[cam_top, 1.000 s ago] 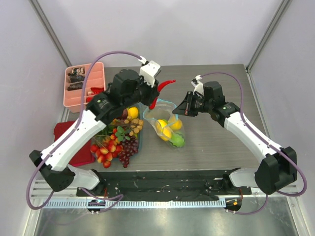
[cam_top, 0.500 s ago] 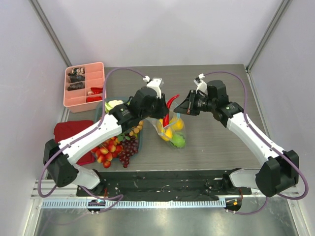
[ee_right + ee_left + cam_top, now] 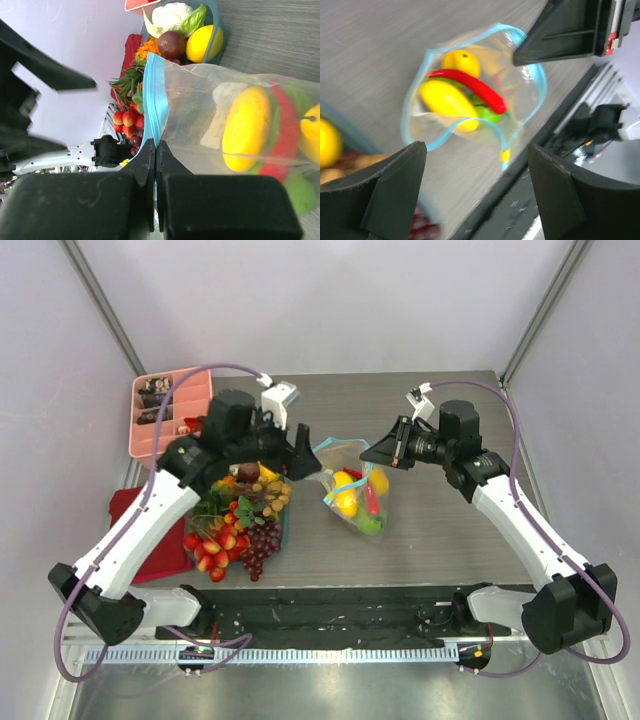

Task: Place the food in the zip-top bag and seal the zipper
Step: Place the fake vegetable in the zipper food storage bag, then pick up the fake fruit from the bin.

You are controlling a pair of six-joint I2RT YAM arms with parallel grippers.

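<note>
Backed off to the left of the zip-top bag (image 3: 352,502): left gripper (image 3: 303,462), jaws wide, empty; red chili (image 3: 480,90) now lay inside. The right gripper (image 3: 155,150) pinched tight on the zipper (image 3: 152,95) at the bag's right. Remaining food (image 3: 240,520) lay left of the bag, nearest the left gripper.

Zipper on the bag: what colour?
Teal-blue. The zipper rims the open mouth of the zip-top bag; clearest in the left wrist view.

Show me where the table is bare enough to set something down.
Bare table lies between the bag and the right edge, though the right arm crosses above it, and along the far edge beyond the bag. The left side is crowded: pile of food, pink tray, red cloth.
</note>
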